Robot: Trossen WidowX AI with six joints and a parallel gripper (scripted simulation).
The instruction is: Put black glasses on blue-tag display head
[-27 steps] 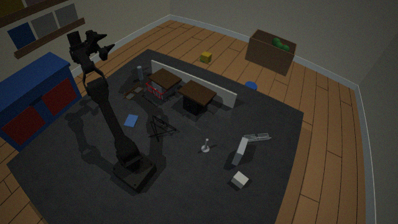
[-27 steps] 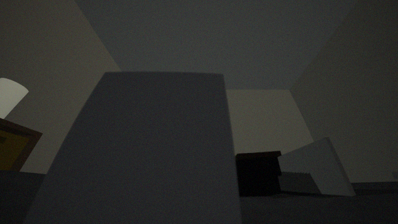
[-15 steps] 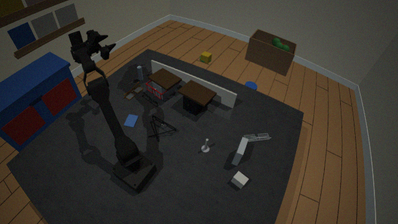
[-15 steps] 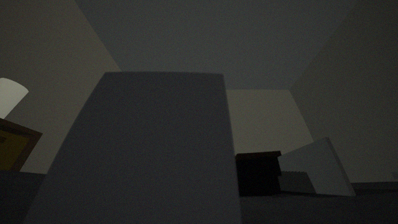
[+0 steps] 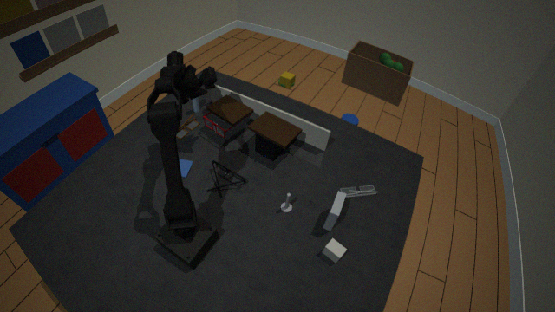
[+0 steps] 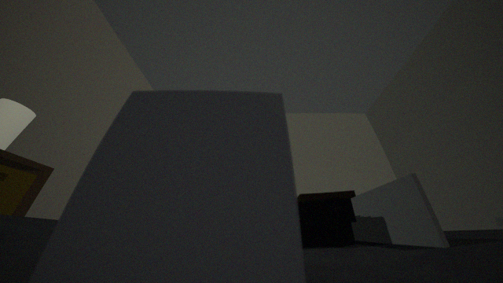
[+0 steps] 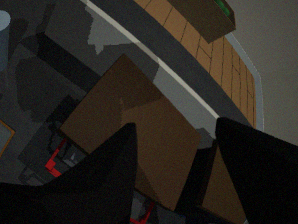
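Black glasses (image 5: 228, 171) down on the bench (image 5: 260, 269), near the middle of the frame, legs spread, not on a head. Likely step in hand: picking them up. Jaws partly open with nothing between, at upper left in the top view, over or near the left head (image 5: 228, 108) (image 7: 135, 115) and well apart from the black pair. Best to lift clear first, swing back toward the arm's (image 5: 171, 160) near side, then come down over the bridge. Pinch at the bridge, square to the frame, temples left free; grip gently, thin wire being apt to twist or slip. On the way, keep high above the red glasses (image 5: 217, 126) (image 7: 52, 164) at the left head's front. Before any placing, check for the blue tag: right head (image 5: 275, 129) (image 7: 225, 190) too dark to tell.

Bench dark and matt, poor contrast for black wire. Toward lower right, a pale block (image 5: 335, 250); above it, clear glasses (image 5: 362, 191) beside a pale slab (image 5: 335, 210). Behind the heads, a long white board (image 5: 314, 135) (image 7: 170, 85), a possible snag. Beyond, plank floor with a yellow cube (image 5: 287, 80), then a brown bin (image 5: 373, 82) (image 7: 205, 20) by plain dim walls.
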